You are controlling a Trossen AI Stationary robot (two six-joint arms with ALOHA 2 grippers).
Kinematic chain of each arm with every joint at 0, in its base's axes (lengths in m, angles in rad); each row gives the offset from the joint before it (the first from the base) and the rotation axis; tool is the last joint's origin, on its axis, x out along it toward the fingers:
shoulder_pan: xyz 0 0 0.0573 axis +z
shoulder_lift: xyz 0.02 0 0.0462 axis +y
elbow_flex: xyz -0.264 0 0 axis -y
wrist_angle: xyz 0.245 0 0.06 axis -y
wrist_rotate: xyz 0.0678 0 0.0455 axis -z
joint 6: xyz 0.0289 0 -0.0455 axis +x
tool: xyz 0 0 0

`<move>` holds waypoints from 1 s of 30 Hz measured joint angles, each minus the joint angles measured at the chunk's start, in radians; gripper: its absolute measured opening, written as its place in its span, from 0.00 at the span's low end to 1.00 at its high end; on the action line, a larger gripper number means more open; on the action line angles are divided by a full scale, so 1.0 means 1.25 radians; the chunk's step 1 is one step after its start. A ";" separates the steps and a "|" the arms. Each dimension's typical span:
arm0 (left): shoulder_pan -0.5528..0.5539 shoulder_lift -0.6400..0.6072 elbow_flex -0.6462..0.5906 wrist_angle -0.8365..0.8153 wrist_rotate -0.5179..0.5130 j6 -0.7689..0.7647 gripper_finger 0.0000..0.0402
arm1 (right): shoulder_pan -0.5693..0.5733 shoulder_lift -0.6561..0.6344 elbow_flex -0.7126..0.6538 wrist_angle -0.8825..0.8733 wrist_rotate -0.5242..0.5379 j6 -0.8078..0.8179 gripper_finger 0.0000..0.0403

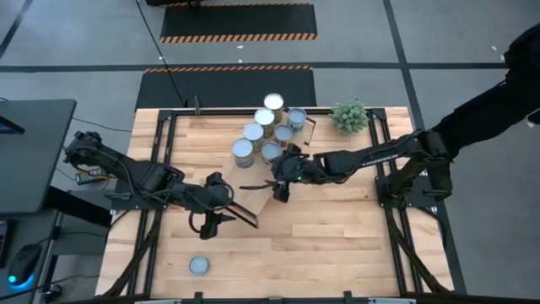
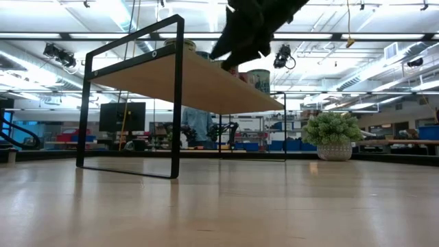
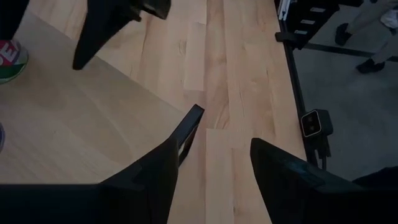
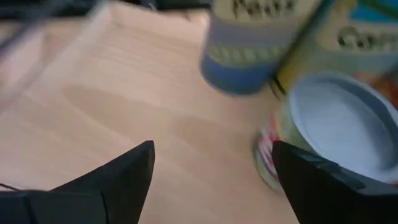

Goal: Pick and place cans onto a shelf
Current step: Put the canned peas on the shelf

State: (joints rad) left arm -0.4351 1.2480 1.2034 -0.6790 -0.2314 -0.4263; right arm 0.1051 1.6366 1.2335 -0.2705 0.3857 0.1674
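Note:
Several cans [image 1: 264, 127] with shiny round tops stand upright in a cluster on the far end of the light-wood shelf [image 1: 253, 190], which stands slantwise on the table on black frame legs [image 2: 175, 103]. One more can [image 1: 199, 266] stands alone on the table near its front edge. My right gripper [image 1: 277, 186] hovers open and empty over the shelf board, just short of the cluster; its wrist view [image 4: 212, 149] shows a white-topped can [image 4: 339, 118] close beside one finger. My left gripper [image 1: 226, 204] holds the black frame at the shelf's near end.
A small potted plant [image 1: 349, 116] stands at the far right of the table, also in the low view [image 2: 333, 136]. Bare tabletop [image 1: 337, 236] lies to the right of the shelf and toward the front. The table's black frame rail [image 3: 292, 68] runs along its right edge.

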 joint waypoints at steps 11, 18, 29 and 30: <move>0.000 0.000 0.000 0.000 0.000 0.000 0.51 | 0.004 -0.008 0.067 -0.196 0.114 0.069 0.73; -0.001 0.000 0.000 0.001 0.008 -0.011 0.51 | 0.019 -0.008 0.090 -0.174 0.038 0.055 0.71; -0.001 0.000 0.000 0.001 0.029 -0.008 0.51 | -0.001 0.062 0.086 -0.113 0.058 0.064 0.71; -0.001 0.000 0.000 0.000 0.036 -0.009 0.51 | -0.004 0.063 0.086 -0.121 0.059 0.070 0.71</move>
State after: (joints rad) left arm -0.4364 1.2480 1.2034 -0.6791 -0.1861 -0.4373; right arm 0.1002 1.7159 1.3408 -0.4222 0.4594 0.2545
